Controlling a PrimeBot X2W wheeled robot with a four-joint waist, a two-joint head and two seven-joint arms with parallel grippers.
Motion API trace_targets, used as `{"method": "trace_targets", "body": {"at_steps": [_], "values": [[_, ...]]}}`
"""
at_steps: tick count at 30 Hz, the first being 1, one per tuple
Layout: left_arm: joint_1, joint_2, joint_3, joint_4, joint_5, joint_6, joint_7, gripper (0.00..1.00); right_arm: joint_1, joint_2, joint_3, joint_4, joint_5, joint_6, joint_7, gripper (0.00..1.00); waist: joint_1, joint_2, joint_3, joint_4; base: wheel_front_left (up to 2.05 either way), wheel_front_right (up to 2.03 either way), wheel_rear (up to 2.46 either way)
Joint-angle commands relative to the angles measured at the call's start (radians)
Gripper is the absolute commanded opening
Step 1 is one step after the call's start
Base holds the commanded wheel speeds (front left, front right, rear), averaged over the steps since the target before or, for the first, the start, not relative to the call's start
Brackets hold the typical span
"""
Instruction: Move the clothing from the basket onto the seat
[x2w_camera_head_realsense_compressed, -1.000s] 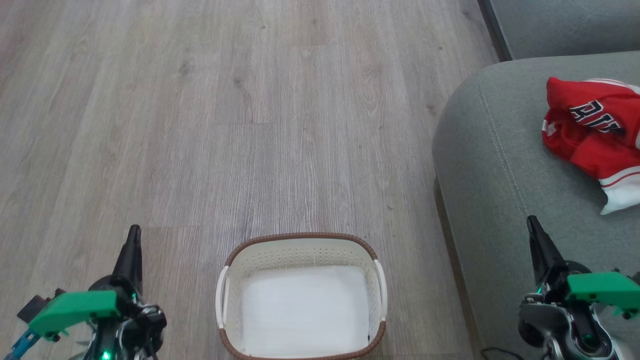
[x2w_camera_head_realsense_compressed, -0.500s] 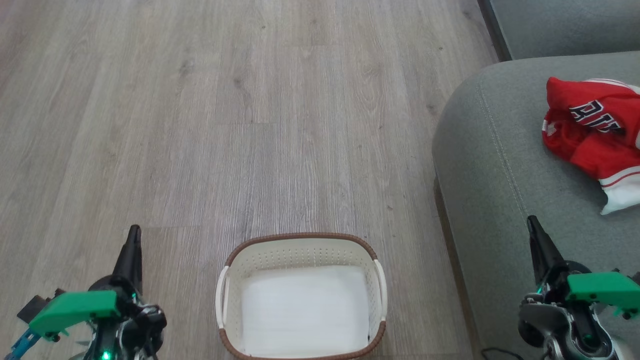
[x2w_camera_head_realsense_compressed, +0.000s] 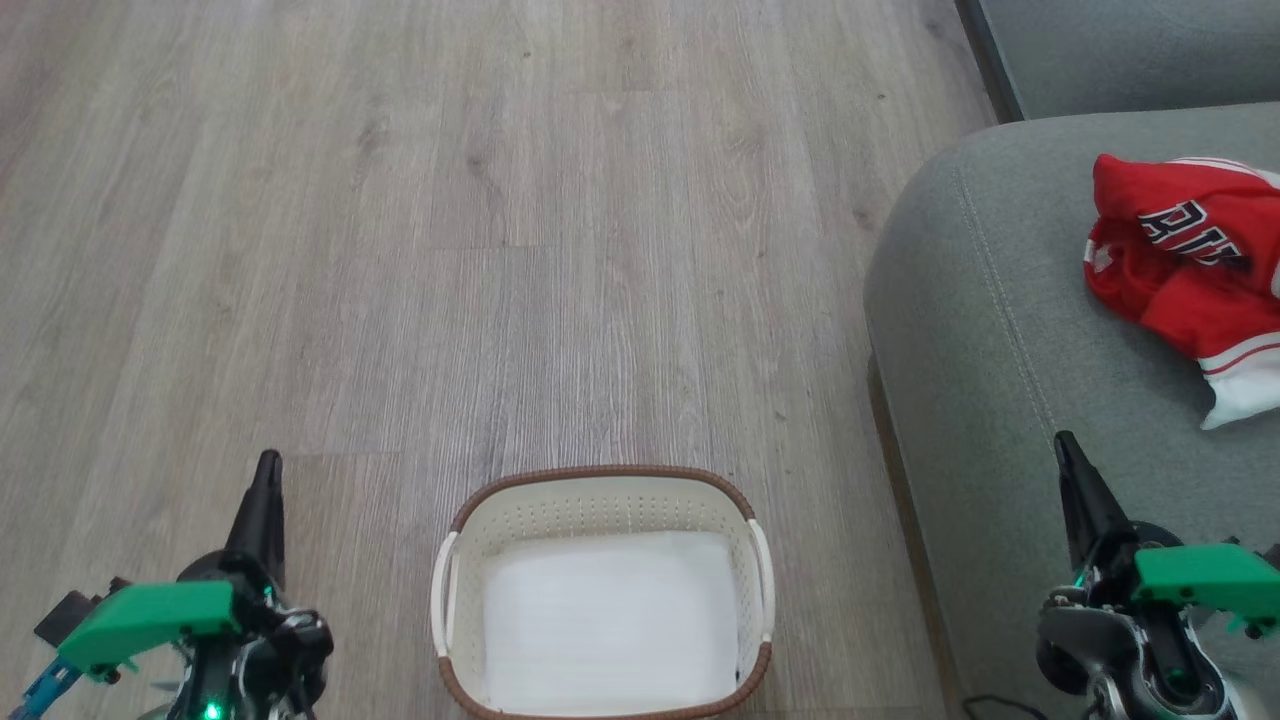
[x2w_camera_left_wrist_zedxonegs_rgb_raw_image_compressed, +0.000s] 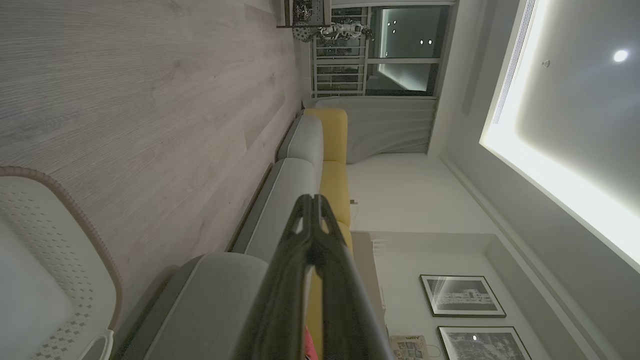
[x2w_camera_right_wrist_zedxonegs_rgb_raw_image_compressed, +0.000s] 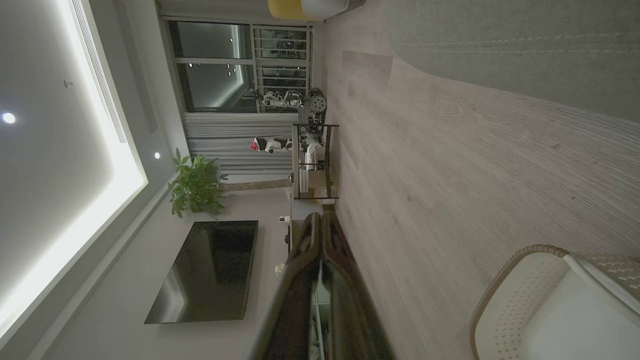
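The cream basket (x2w_camera_head_realsense_compressed: 600, 490) with its brown rim stands on the floor at the bottom centre of the head view, its white bottom bare. Red clothing (x2w_camera_head_realsense_compressed: 1180, 260) with black lettering and white trim lies bunched on the grey-green seat (x2w_camera_head_realsense_compressed: 980, 330) at the right. My left gripper (x2w_camera_head_realsense_compressed: 268, 462) is shut, low at the left of the basket, holding nothing. My right gripper (x2w_camera_head_realsense_compressed: 1064, 440) is shut over the seat's front edge, well below the clothing. The left wrist view shows the shut gripper (x2w_camera_left_wrist_zedxonegs_rgb_raw_image_compressed: 311, 198), the basket rim (x2w_camera_left_wrist_zedxonegs_rgb_raw_image_compressed: 75, 210) and the seat (x2w_camera_left_wrist_zedxonegs_rgb_raw_image_compressed: 215, 300). The right wrist view shows the shut gripper (x2w_camera_right_wrist_zedxonegs_rgb_raw_image_compressed: 320, 217) and the basket (x2w_camera_right_wrist_zedxonegs_rgb_raw_image_compressed: 520, 280).
Pale wood-plank floor (x2w_camera_head_realsense_compressed: 450, 250) spreads ahead and to the left. A second grey cushion (x2w_camera_head_realsense_compressed: 1130, 50) lies at the top right. The wrist views show a yellow-and-grey sofa (x2w_camera_left_wrist_zedxonegs_rgb_raw_image_compressed: 325, 150), framed pictures, a dark television (x2w_camera_right_wrist_zedxonegs_rgb_raw_image_compressed: 205, 270), a plant and a shelf by the window.
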Motion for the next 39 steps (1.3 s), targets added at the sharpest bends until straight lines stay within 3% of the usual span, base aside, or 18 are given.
{"method": "trace_targets", "body": {"at_steps": [1, 39], "values": [[-0.051, 0.008, 0.037, -0.036, -0.003, -0.007, 0.008, 0.00, -0.054, 0.000, 0.016, -0.032, 0.005, 0.000, 0.006, 0.00, 0.0000, 0.0000, 0.000, 0.000, 0.00, 0.00, 0.00], [-0.051, 0.008, 0.036, -0.037, -0.003, -0.007, 0.008, 0.00, -0.054, 0.000, 0.015, -0.032, 0.004, 0.000, 0.007, 0.00, 0.0000, 0.0000, 0.000, 0.000, 0.00, 0.00, 0.00]]}}
